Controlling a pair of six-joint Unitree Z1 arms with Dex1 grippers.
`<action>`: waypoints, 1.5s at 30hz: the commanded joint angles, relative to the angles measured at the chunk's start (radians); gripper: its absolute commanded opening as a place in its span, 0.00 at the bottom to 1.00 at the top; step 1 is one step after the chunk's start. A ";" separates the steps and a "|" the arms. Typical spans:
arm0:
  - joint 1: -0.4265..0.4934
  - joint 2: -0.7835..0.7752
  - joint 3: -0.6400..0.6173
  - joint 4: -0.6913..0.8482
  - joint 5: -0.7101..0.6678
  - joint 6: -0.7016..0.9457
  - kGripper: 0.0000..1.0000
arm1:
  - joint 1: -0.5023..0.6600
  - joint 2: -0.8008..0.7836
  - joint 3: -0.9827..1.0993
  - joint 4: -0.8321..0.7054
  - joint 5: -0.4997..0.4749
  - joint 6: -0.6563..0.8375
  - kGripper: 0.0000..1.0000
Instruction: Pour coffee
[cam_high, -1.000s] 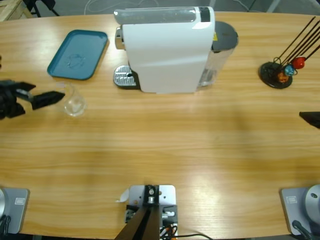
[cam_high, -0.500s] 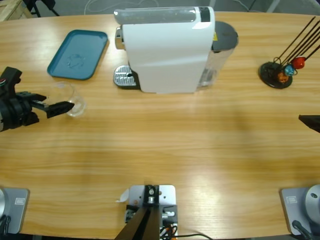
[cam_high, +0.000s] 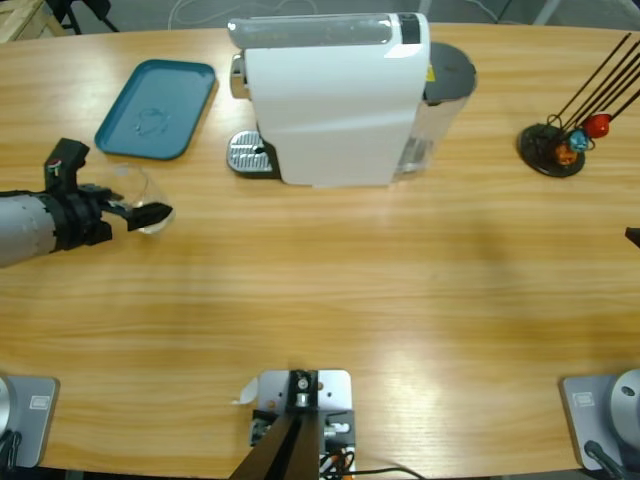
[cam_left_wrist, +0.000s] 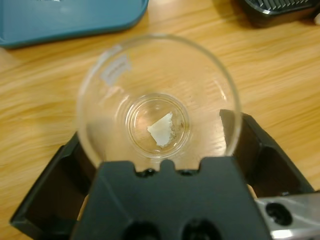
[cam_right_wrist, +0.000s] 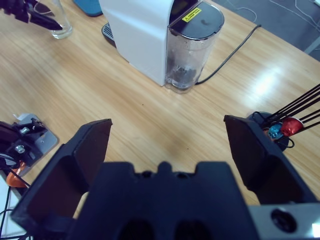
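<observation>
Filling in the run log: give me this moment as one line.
left claw: open around glass cup | right claw: open, empty | coffee machine: drip tray bare | cup on table

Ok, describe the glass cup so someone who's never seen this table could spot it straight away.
Start at the white coffee machine, then go left to the blue tray. Just below it stands the glass cup, between the left gripper's open jaws, the only clear thing there.

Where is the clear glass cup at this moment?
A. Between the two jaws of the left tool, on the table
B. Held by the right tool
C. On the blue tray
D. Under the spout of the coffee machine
A: the left wrist view shows the glass cup between the open jaws of the left tool, standing on the wooden table beside the blue tray.
</observation>
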 joint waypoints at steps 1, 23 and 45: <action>-0.020 0.044 0.035 -0.090 -0.009 0.006 0.47 | -0.005 -0.052 0.035 0.024 0.006 0.003 0.95; 0.173 0.198 -0.339 0.021 -0.336 0.273 0.09 | -0.005 -0.073 0.046 0.014 -0.004 0.003 0.94; 0.082 0.418 -0.523 0.070 -0.377 0.330 0.21 | -0.008 -0.093 0.048 0.015 -0.005 0.002 0.94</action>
